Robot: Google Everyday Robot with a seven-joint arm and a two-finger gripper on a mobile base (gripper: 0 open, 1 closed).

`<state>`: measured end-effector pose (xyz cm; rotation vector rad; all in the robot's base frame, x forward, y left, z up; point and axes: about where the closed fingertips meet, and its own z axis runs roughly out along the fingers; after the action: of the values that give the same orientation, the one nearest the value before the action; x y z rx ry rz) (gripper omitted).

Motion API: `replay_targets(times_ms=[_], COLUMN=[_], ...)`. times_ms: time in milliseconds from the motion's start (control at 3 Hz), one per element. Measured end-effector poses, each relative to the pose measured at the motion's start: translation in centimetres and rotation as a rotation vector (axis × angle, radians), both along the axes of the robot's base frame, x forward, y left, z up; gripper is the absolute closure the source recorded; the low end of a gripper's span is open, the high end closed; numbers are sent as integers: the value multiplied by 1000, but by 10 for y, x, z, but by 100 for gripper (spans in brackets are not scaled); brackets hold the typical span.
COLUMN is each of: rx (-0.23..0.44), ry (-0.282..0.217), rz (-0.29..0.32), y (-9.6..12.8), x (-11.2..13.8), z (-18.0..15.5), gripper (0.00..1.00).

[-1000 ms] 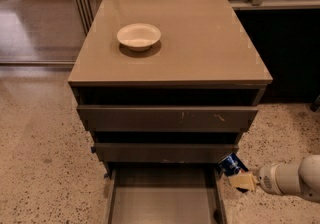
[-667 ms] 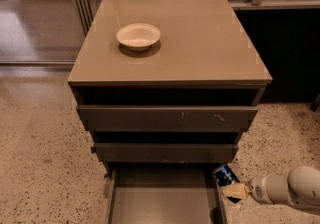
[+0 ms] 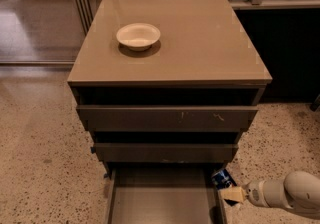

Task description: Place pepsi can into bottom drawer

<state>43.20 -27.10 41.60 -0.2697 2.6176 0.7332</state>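
Carrying the pepsi can (image 3: 221,177), the hand (image 3: 231,193) grips it at the near right, just over the right rim of the open bottom drawer (image 3: 162,200). The can is not yet inside, so moving it over the drawer and letting go remain. Since a second ago, hand and can have moved down. The bowl (image 3: 138,35) on the counter (image 3: 200,43) has stayed put.
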Motion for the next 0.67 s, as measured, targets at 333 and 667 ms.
replay_targets(times_ms=[333,667], rx=[82,119], ry=[58,137], rz=[-21,-7], y=[6,18], x=[10,21], z=[-59,-120], gripper=[100,100])
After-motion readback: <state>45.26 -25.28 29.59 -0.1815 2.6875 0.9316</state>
